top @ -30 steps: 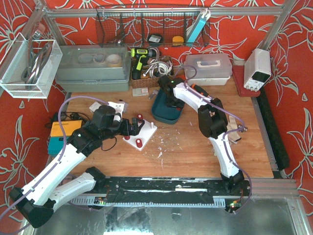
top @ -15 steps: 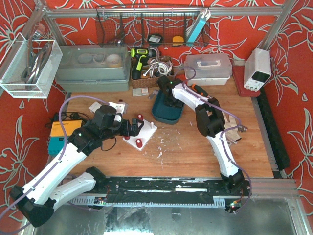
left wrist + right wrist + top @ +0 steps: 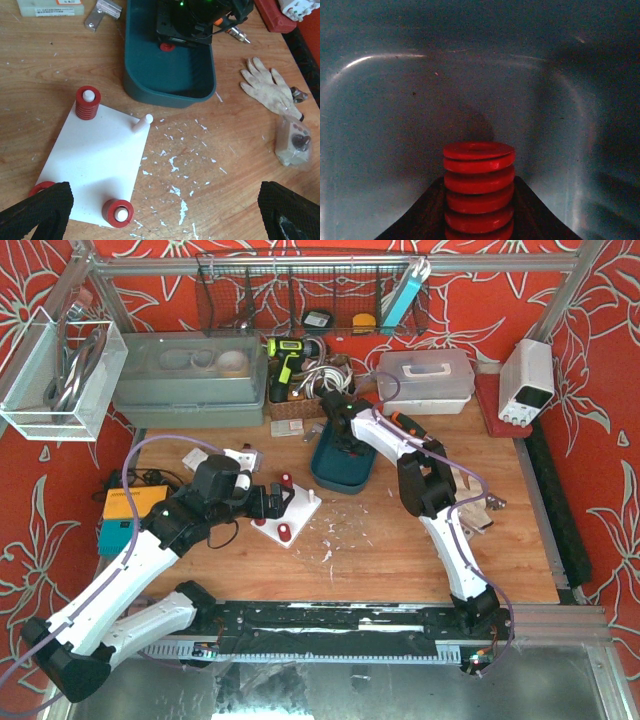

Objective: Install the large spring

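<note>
My right gripper (image 3: 343, 443) reaches down into the teal bin (image 3: 333, 478) and is shut on the large red spring (image 3: 479, 185), which lies on its side between its dark fingers (image 3: 427, 212). The spring's end shows under that gripper in the left wrist view (image 3: 167, 47). The white plate (image 3: 100, 160) lies left of the bin. Red springs sit on three pegs (image 3: 88, 102), (image 3: 119, 212), (image 3: 40, 189). One peg (image 3: 142, 124), nearest the bin, is bare. My left gripper (image 3: 165, 222) is open and empty above the plate's back left edge.
A white glove (image 3: 270, 90) and a small bag of parts (image 3: 292, 142) lie right of the bin. A metal bracket (image 3: 103, 11) lies behind the plate. A yellow device (image 3: 130, 508) sits at the left, storage boxes (image 3: 190, 380) at the back.
The right arm's elbow has shifted a little to the left while its gripper stays in the bin. The left arm has barely moved.
</note>
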Robot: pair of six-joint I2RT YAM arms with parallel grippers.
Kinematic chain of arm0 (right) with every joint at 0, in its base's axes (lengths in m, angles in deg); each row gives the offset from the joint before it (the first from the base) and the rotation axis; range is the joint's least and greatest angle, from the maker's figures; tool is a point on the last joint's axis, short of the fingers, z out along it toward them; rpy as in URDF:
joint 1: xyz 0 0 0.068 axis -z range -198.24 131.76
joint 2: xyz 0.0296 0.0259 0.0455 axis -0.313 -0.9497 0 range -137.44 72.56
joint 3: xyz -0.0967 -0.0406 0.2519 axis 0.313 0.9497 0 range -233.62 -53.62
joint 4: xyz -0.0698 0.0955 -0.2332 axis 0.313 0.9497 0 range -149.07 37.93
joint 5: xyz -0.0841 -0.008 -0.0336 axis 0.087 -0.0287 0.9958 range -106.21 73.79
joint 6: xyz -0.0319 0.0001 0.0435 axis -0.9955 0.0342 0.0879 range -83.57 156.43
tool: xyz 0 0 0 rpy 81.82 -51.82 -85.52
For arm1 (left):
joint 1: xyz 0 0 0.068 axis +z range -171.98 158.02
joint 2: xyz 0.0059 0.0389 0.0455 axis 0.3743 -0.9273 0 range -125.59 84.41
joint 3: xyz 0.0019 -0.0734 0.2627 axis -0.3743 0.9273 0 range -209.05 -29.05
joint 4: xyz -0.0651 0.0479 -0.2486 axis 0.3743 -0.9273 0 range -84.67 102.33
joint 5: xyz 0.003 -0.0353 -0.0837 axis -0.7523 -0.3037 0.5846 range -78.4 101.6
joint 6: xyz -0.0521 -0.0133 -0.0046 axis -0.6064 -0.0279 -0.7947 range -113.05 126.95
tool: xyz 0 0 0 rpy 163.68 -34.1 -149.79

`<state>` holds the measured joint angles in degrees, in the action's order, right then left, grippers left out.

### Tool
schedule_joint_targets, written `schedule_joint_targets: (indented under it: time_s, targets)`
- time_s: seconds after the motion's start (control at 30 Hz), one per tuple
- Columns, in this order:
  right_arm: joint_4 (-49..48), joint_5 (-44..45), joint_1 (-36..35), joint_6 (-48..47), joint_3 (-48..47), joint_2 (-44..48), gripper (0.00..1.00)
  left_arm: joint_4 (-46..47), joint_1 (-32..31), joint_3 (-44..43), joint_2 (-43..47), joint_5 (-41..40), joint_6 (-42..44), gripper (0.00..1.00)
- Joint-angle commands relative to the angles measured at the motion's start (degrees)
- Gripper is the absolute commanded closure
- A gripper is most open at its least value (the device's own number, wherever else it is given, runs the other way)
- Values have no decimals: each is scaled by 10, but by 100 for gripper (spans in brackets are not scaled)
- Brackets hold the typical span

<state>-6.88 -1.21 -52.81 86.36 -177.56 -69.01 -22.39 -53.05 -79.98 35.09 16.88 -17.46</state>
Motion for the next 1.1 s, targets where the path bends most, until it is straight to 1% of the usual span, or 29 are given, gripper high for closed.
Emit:
schedule_joint_targets:
  time_s: [0.0,0.2,0.37,0.47,0.63,0.83,0.97,1.07]
  targets:
    - [9,3,3,-22,-13,-15,79,-6,2,-16,-8,-9,6,0]
    - [-13,-29,4,-81,-13,22,83,7,2,-14,-11,-9,0,0]
    - [-46,-68,5,-142,22,91,85,10,3,-19,-13,-32,-14,0]
    - [-105,-105,5,-198,96,155,85,10,6,-24,-16,-44,-32,0]
    - [-203,-171,5,-296,230,295,88,19,8,-35,-24,-45,-50,0]
    - [-253,-244,4,-395,360,429,88,46,9,-32,-28,-24,-62,0]
    - [-285,-260,2,-439,446,518,88,64,11,-39,-31,1,-70,6]
    - [-325,-317,-2,-486,518,585,89,71,11,-56,-49,36,-76,11]
